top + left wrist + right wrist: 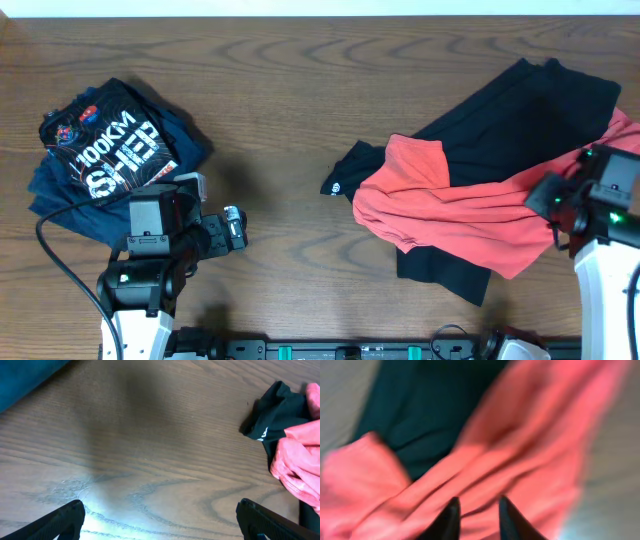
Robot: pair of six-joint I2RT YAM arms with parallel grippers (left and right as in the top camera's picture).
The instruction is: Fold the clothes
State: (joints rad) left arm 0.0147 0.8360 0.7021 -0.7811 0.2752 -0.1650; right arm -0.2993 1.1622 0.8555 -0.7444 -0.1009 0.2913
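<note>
A red tee [450, 205] lies crumpled across a black tee [520, 105] at the right of the table. A white logo mark shows on the black tee's left tip [333, 185]. My right gripper [562, 205] is at the red tee's right end. In the blurred right wrist view its fingers [477, 510] are close together with the red cloth [530, 450] lying below them. A navy "100KM" tee [110, 150] lies bunched at the far left. My left gripper [160, 520] is open and empty over bare wood, with the black tee's tip [275, 410] ahead at the right.
The wooden table [290, 120] has bare wood between the two piles. The left arm's base [140, 290] stands at the front left and its cable loops beside it. The right arm's base [610, 270] is at the front right.
</note>
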